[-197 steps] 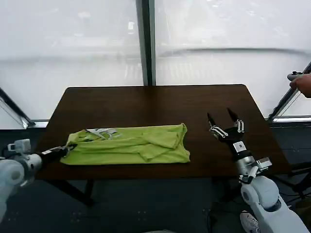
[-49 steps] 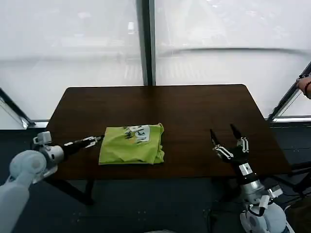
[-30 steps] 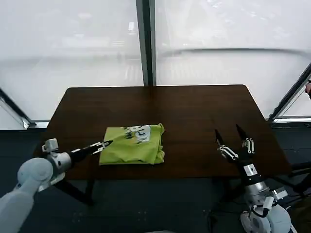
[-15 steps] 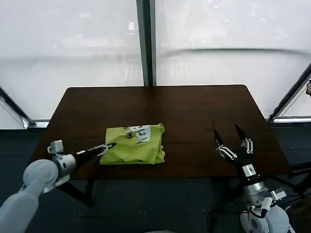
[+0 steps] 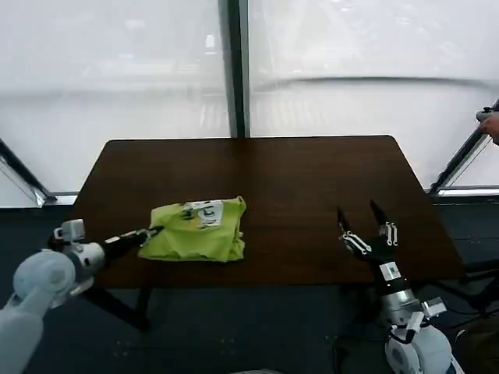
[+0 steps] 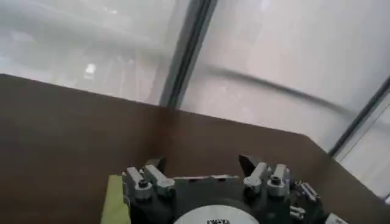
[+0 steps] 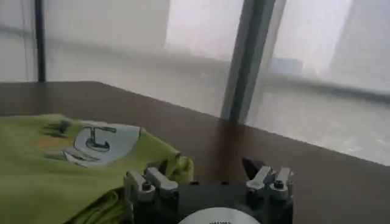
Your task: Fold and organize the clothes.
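Resting at the table's [image 5: 296, 175] front left, the left gripper [image 5: 153, 231] has its tips right at the left edge of the shirt [image 5: 195, 234]; in its own wrist view the two tips stand apart with bare table between them, so it reads as spread, not pinching cloth. The shirt lies just beside it as a small, roughly square bundle, left of the table's middle and near the front edge. Its sleeves and hem are tucked in, so the folding looks essentially done. What seems left is squaring the slightly lumpy front edge and perhaps settling the bundle in its final place. On the top layer, toward the far side, sits a white print [image 5: 204, 212] with dark markings, but no word can be read. Well apart, over the front right of the table, the right gripper [image 5: 363, 226] hovers with its fingers spread wide, holding nothing.
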You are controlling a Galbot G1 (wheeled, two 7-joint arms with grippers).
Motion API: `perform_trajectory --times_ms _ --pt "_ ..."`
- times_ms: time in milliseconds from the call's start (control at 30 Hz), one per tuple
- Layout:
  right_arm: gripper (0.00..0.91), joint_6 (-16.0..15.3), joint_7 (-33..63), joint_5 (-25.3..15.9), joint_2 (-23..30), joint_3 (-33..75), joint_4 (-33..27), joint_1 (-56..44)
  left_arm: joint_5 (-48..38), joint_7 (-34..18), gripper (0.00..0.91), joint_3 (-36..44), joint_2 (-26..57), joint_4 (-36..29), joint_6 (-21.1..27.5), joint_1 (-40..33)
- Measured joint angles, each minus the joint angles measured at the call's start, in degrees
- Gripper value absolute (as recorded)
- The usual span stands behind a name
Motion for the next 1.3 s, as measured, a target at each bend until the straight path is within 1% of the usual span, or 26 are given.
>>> perform_trajectory --times_ms 33,100,167,233,267,300,333,367,433,500,533,633,733,900,1300 --pt "0.878 -0.58 0.83 -0.04 0.4 0.4 -0.19 0.01 -1.3 -0.05 0.878 -0.23 0.55 0.48 0.0 -0.23" --pt "0.878 -0.87 0.82 1.62 1.08 1.69 -0.16 -0.46 -4.35 -0.13 0.878 -0.33 2.49 2.21 0.0 -1.01" --pt "0.878 -0.05 -0.32 3.74 1.0 2.91 0.62 -1.27 -7.27 -0.15 0.878 -0.11 5.29 4.76 0.0 -2.02" --pt "0.878 2.14 -2.59 6.13 0.22 4.63 2.4 -2.86 -11.52 -0.14 0.878 0.44 8.87 8.51 -0.01 -3.56" --pt "0.878 3.71 -3.94 7.44 -0.37 5.72 3.54 -3.81 -13.87 -0.12 0.878 0.71 10.57 10.35 -0.01 -4.33" --pt "0.878 6.08 -5.76 9.35 -1.24 7.06 4.92 -5.04 -16.48 -0.04 0.878 1.05 12.48 12.59 -0.01 -5.19" --pt "0.878 9.06 -7.48 11.14 -2.28 8.42 6.24 -6.35 -18.47 0.33 0.878 1.37 14.02 14.47 -0.01 -5.87" --pt "0.878 12.98 -9.38 13.11 -3.53 9.92 7.64 -7.91 -19.91 1.08 0.878 1.7 15.42 16.51 -0.01 -6.52" --pt "0.878 19.77 -12.53 16.4 -5.96 12.96 10.46 -11.23 -21.74 2.96 0.878 2.59 18.0 20.68 -0.01 -7.77" --pt "0.878 24.12 -14.55 18.67 -7.75 16.75 13.36 -15.3 -22.37 4.77 0.878 3.54 19.81 23.9 -0.01 -8.67" --pt "0.878 25.87 -15.14 19.09 -8.12 18.85 14.82 -17.67 -22.68 5.45 0.878 3.99 20.54 25.48 -0.02 -9.2" --pt "0.878 29.11 -16.46 19.59 -8.21 25.56 18.2 -25.88 -24.4 6.03 0.878 5.23 21.97 28.79 -0.02 -10.26" --pt "0.878 30.93 -17.25 19.61 -7.35 30.96 20.03 -32.42 -27.33 5.83 0.878 5.67 23.0 29.84 -0.02 -9.95" --pt "0.878 31.53 -17.27 19.49 -5.72 36.83 21.84 -38.85 -30.33 5.89 0.878 6.01 23.44 29.63 -0.13 -8.19" --pt "0.878 30.98 -16.56 18.96 -5.21 38.53 22.45 -39.97 -30.41 6.04 0.878 9.27 21.45 26.89 -0.26 -7.19"
